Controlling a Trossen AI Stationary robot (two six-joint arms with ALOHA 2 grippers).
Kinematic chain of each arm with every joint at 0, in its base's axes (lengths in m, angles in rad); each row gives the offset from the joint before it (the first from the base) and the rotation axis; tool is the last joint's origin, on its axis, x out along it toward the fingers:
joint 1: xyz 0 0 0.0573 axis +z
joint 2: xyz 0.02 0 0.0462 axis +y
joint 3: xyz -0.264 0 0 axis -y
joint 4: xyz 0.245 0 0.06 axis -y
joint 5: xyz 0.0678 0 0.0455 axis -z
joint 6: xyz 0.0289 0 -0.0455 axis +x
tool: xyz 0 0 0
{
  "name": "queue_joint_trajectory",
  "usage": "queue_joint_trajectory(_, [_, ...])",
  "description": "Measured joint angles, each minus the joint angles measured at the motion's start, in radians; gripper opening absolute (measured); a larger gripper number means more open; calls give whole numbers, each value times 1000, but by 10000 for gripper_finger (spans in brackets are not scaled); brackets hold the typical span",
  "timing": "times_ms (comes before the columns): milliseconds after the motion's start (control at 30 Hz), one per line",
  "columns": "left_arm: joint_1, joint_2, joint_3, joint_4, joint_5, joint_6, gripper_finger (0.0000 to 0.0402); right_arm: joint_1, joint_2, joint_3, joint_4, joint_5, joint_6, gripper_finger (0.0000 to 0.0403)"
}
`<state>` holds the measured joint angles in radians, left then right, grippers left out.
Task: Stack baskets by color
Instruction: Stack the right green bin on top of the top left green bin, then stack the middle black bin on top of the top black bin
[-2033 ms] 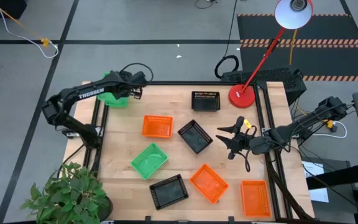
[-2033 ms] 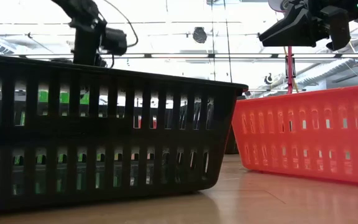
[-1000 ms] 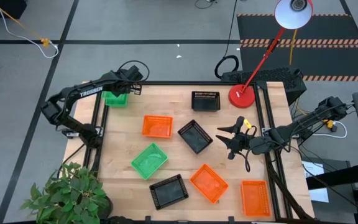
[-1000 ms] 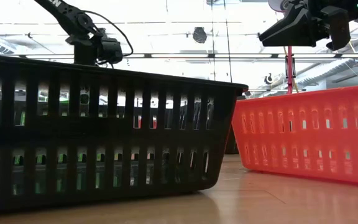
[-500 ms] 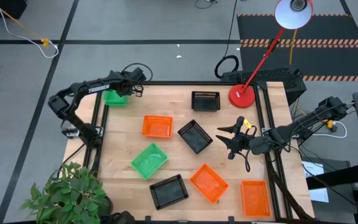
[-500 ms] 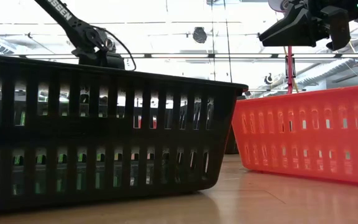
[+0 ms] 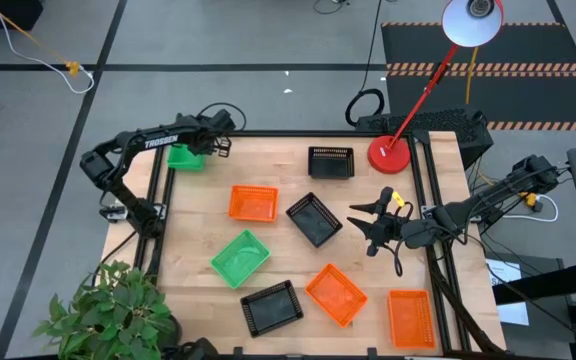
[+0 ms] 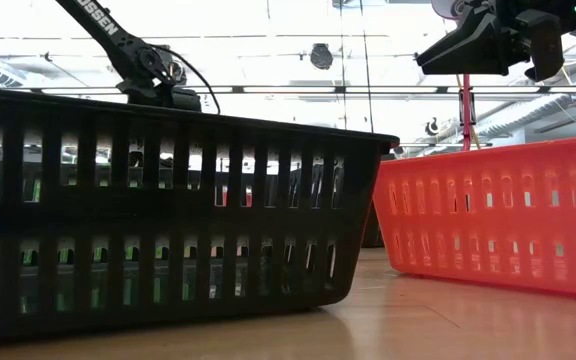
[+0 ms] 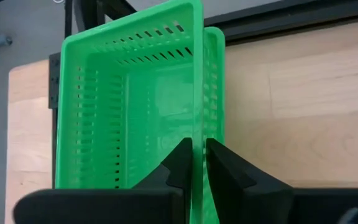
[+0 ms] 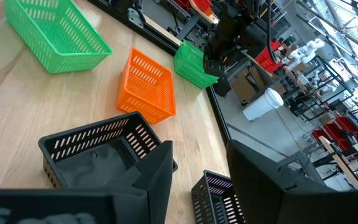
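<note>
Two green baskets (image 9: 135, 93) sit one inside the other at the table's far left corner (image 7: 185, 157). My left gripper (image 9: 199, 165) stands over them, shut on the upper one's wall. On the table lie one more green basket (image 7: 240, 256), three orange ones (image 7: 253, 203) (image 7: 335, 294) (image 7: 409, 317) and three black ones (image 7: 314, 218) (image 7: 331, 161) (image 7: 272, 307). My right gripper (image 7: 373, 225) hovers open above the table's right half, with nothing between its fingers (image 10: 160, 174). My left gripper pinches one long side wall of the upper green basket (image 9: 197, 134), one finger inside the basket and one outside. The fingers slant down from above and lie across the wall. The basket sits nested in the lower green basket, whose rim (image 9: 217, 74) shows just beside it.
A red lamp base (image 7: 389, 153) stands at the far right, its arm leaning over the table's corner. A potted plant (image 7: 108, 315) stands off the near left corner. In the low view a black basket (image 8: 168, 200) and an orange one (image 8: 498, 220) fill the foreground.
My left gripper has sunk at the far left corner together with the green basket, which has come down into the other green basket. My right arm has kept still.
</note>
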<state>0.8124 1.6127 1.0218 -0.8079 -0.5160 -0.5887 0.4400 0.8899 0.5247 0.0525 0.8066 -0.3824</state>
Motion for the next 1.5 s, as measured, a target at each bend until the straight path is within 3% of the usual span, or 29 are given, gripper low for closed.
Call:
queue_joint_trajectory(100, [0,0,0,0,16,1,60,0,0,0,0,0,0,146])
queue_joint_trajectory(400, [-2,-18,0,-12,26,4,157,0,0,1,0,0,0,146])
queue_joint_trajectory(667, [-54,-192,0,-7,26,42,170,0,0,1,0,0,4,146])
queue_joint_trajectory(800, [-167,-290,0,0,26,73,170,-2,0,1,0,-52,48,146])
queue_joint_trajectory(967, [-419,-352,-3,49,-21,143,170,-20,43,1,2,-132,126,146])
queue_joint_trajectory(1167, [-664,-374,-119,269,-56,243,170,-77,158,39,43,-225,342,146])
queue_joint_trajectory(1500, [-724,-454,-271,550,-58,435,170,-141,482,306,0,-284,506,146])
